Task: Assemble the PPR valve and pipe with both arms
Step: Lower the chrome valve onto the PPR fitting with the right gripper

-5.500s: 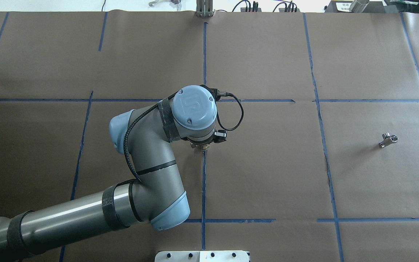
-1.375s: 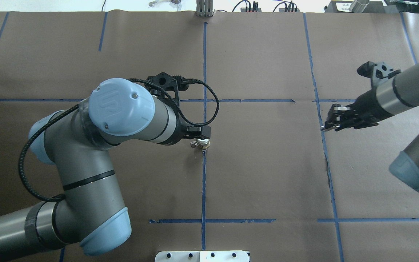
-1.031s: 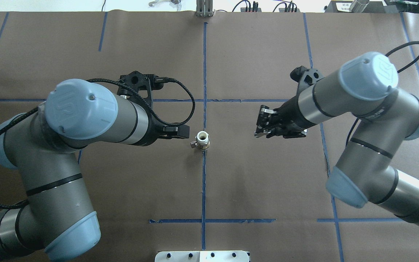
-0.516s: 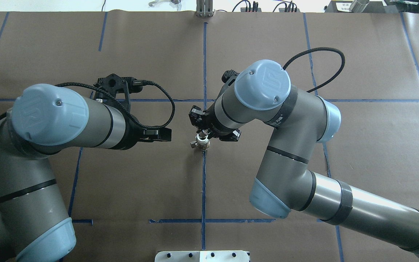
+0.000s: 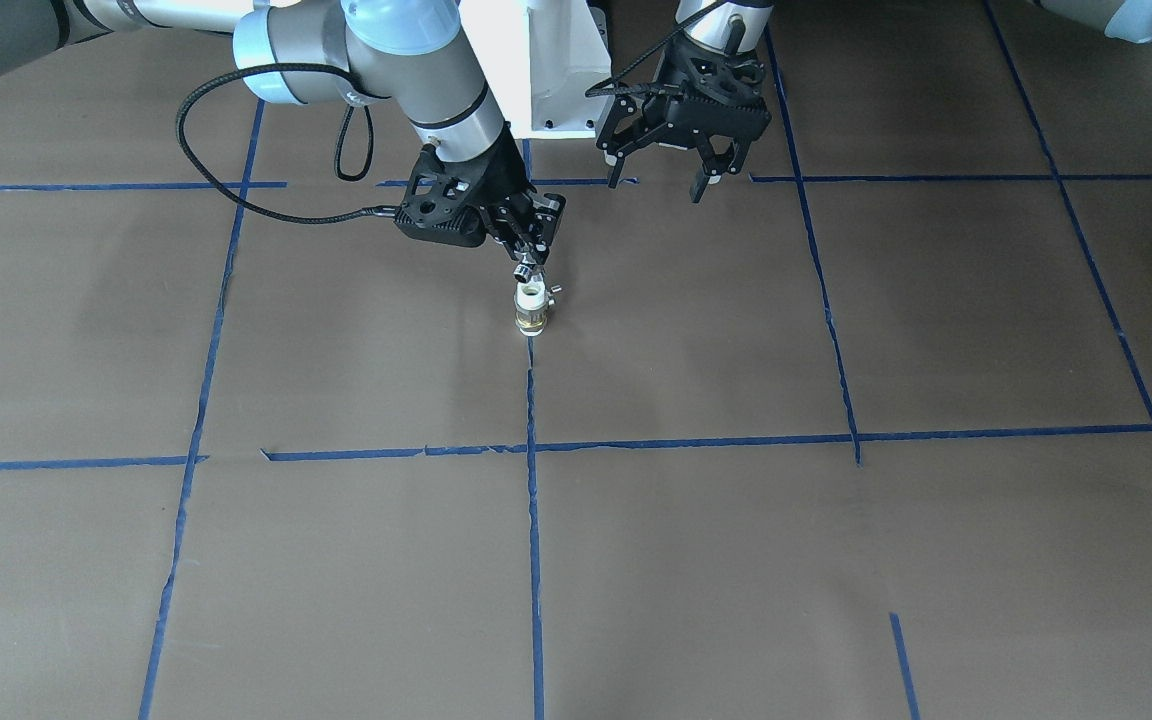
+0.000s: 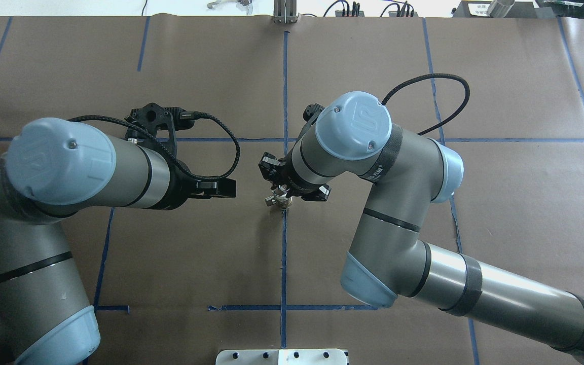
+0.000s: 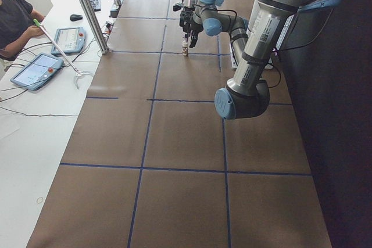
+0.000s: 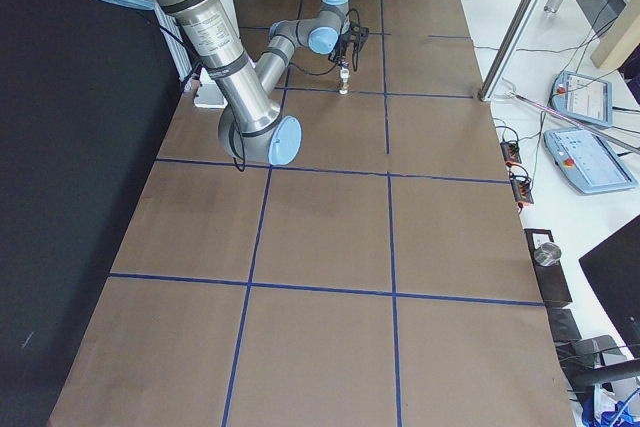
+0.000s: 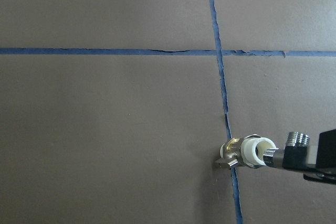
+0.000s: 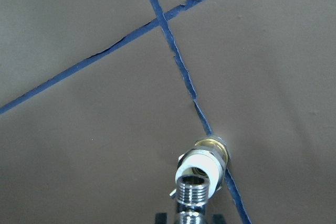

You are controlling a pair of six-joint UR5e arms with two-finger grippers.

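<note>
The pipe (image 5: pixel 532 312), white with a brass collar, stands upright on a blue tape line at the table's middle. It also shows in the overhead view (image 6: pixel 279 203). My right gripper (image 5: pixel 528 258) is shut on the chrome PPR valve (image 5: pixel 527 270) and holds it straight above the pipe. In the left wrist view the valve (image 9: pixel 292 150) meets the white end of the pipe (image 9: pixel 254 152). In the right wrist view the valve's threaded port (image 10: pixel 193 191) sits at the mouth of the pipe (image 10: pixel 206 162). My left gripper (image 5: pixel 658 178) is open and empty, well off to the pipe's side.
The white pedestal base (image 5: pixel 536 70) stands behind the pipe. Brown paper with blue tape lines (image 6: pixel 284 253) covers the table. An operator (image 7: pixel 14 18), tablets (image 7: pixel 36 69) and an aluminium post (image 7: pixel 87 10) are at the table's far edge.
My left gripper let go of the pipe and drew back to the left. My right arm brought the valve in from the right and now holds it on top of the pipe.
</note>
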